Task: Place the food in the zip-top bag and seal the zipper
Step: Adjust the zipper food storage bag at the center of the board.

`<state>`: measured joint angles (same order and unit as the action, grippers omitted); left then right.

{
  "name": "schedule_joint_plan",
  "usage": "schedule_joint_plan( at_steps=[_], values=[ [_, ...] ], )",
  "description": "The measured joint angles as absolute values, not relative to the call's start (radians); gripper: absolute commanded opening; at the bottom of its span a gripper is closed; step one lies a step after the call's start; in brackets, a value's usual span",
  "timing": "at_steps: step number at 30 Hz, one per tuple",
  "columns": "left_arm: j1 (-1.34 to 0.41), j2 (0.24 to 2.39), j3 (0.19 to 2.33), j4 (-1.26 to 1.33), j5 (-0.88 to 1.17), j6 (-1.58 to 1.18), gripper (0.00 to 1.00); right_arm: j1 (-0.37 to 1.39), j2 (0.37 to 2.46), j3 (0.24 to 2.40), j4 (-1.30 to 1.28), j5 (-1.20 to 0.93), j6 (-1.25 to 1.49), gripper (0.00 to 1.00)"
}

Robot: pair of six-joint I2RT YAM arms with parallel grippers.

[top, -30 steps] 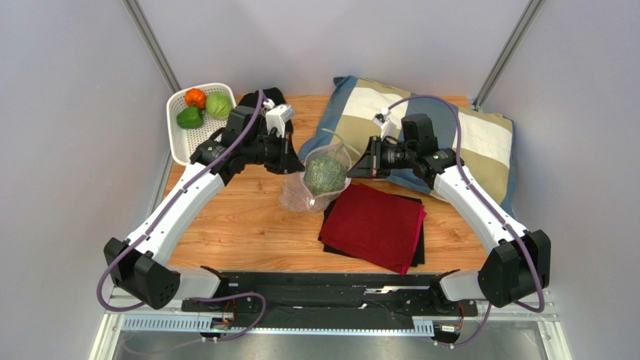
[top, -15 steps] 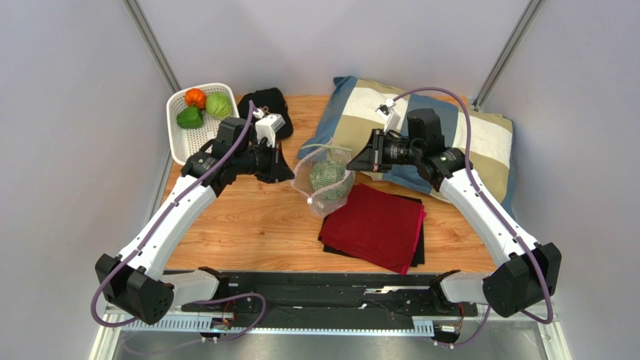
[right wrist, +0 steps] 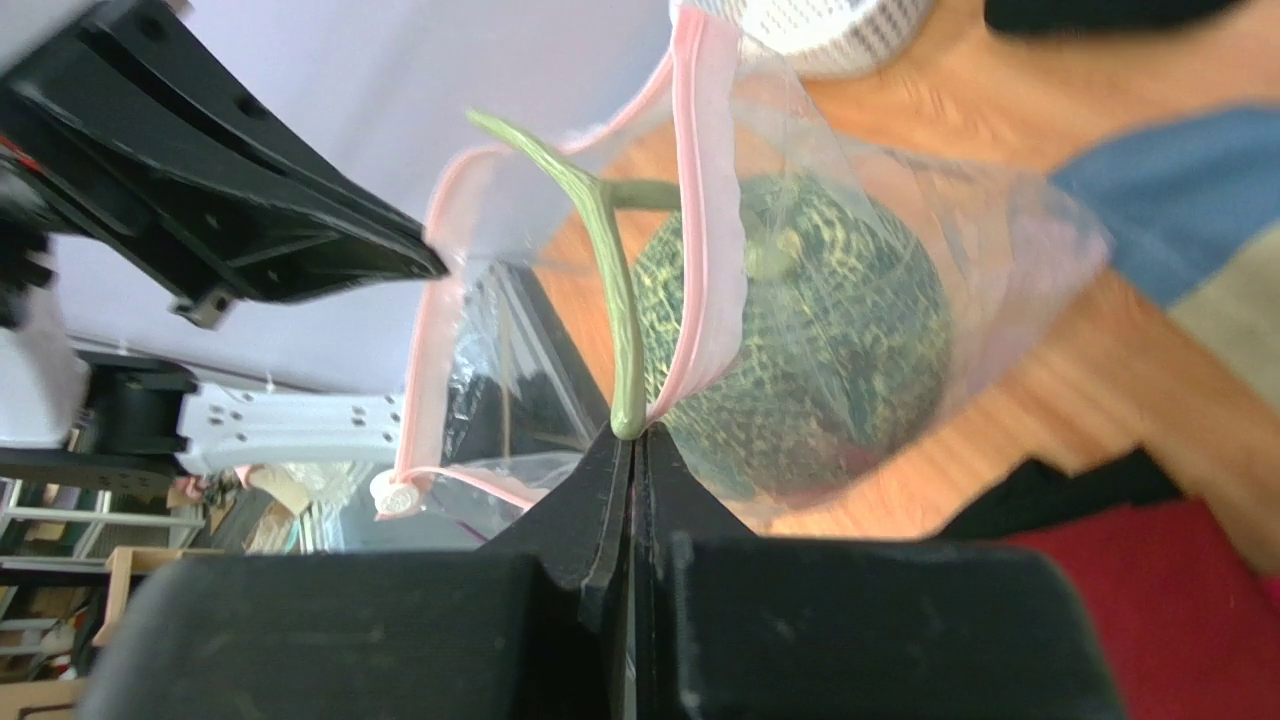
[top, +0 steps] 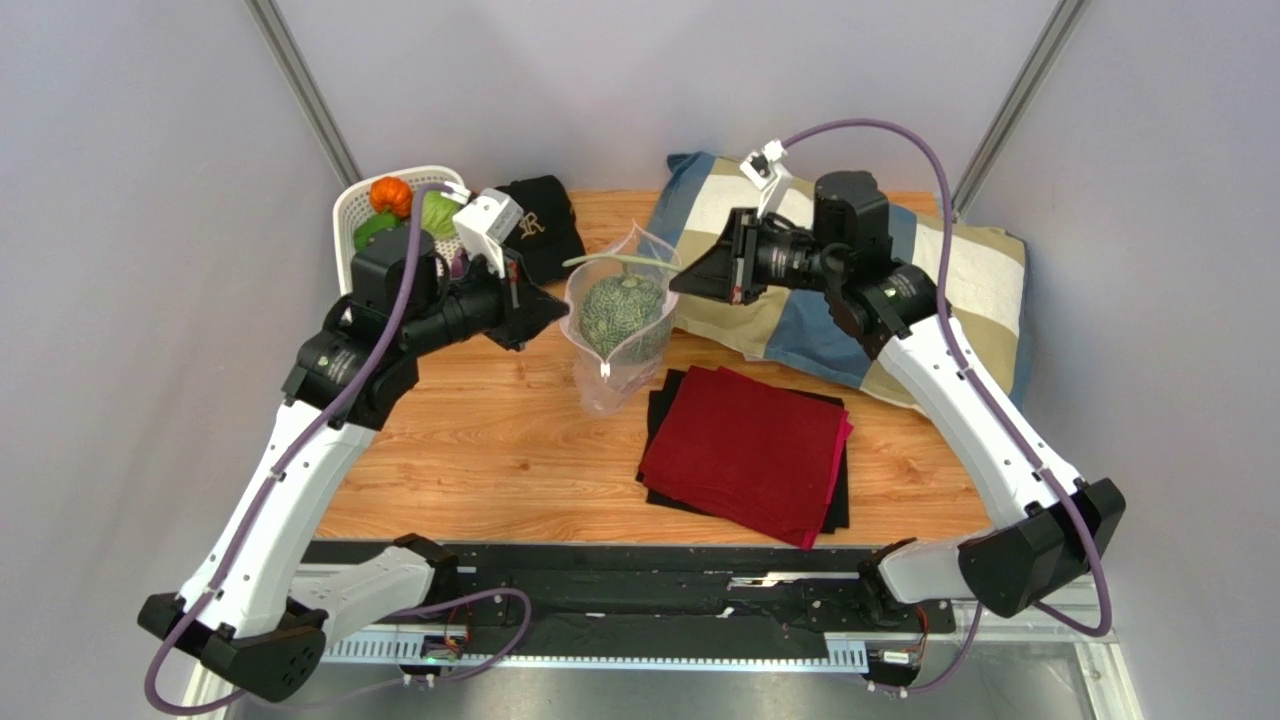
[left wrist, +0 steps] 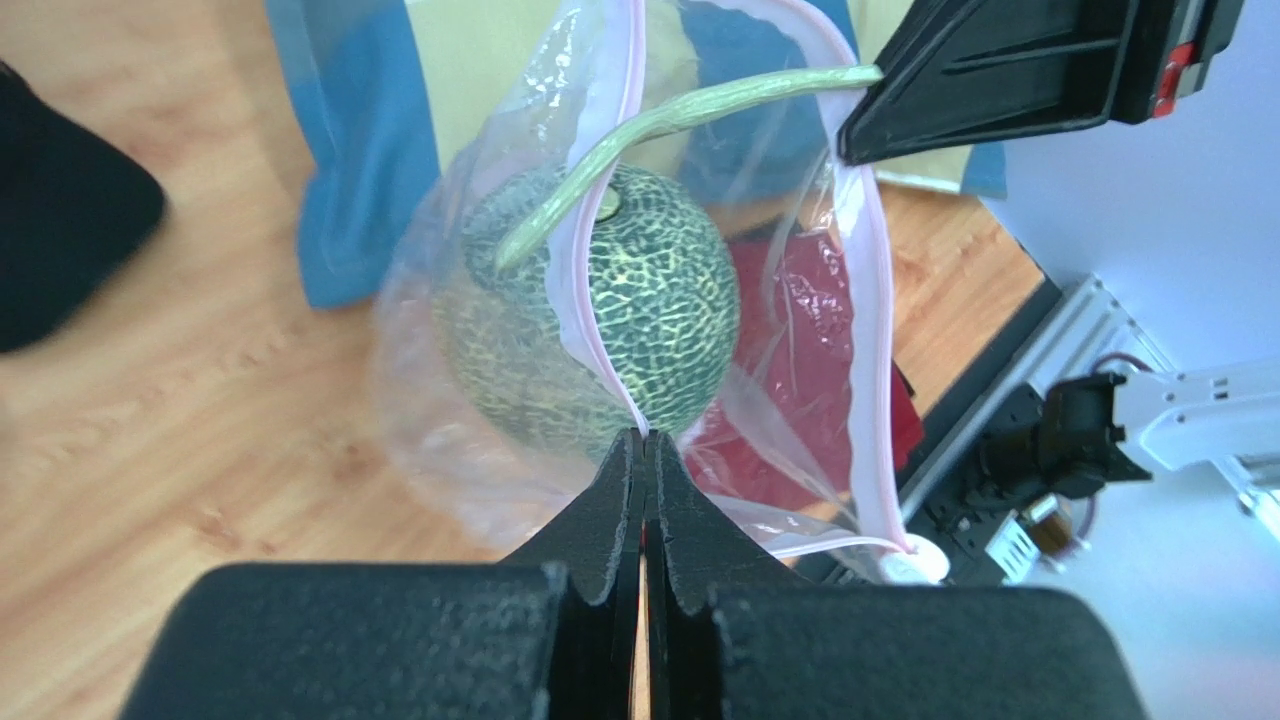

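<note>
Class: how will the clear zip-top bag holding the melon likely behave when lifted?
Probably floppy: the zip-top bag crinkles and sags below the left gripper and right gripper. Likely bottom-heavy, since the melon fills its lower part. It may slump if released.

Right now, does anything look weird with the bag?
Yes. The long green stem of the melon pokes up across the open mouth of the zip-top bag, crossing the pink zipper. It would likely get in the way of sealing.
</note>
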<state>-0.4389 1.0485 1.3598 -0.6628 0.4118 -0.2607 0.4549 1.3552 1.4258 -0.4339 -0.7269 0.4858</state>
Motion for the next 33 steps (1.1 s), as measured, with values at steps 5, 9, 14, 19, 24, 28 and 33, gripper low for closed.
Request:
schedule_joint_plan(
  at_steps=[5,9,14,19,24,28,33],
  values=[
    [-0.437,1.007,1.394,-0.666,0.350,-0.231,0.00,0.474,1.325,1.467,-0.361,-0.726,0.500,0.00],
    [-0.417,1.040,1.380,-0.685,0.342,-0.236,0.00,0.506,1.343,1.401,-0.345,-0.736,0.500,0.00],
    [-0.409,1.097,1.420,-0.697,0.348,-0.232,0.00,0.530,1.410,1.416,-0.411,-0.743,0.500,0.00],
    [-0.409,1.053,1.378,-0.680,0.338,-0.229,0.00,0.540,1.364,1.391,-0.379,-0.736,0.448,0.00],
    [-0.393,1.134,1.334,-0.723,0.346,-0.218,0.00,0.548,1.449,1.380,-0.421,-0.757,0.430,0.00],
    [-0.393,1.076,1.358,-0.722,0.341,-0.217,0.00,0.552,1.433,1.408,-0.442,-0.757,0.443,0.00],
    [-0.396,1.020,1.401,-0.716,0.361,-0.194,0.00,0.562,1.378,1.401,-0.398,-0.759,0.437,0.00]
  ],
)
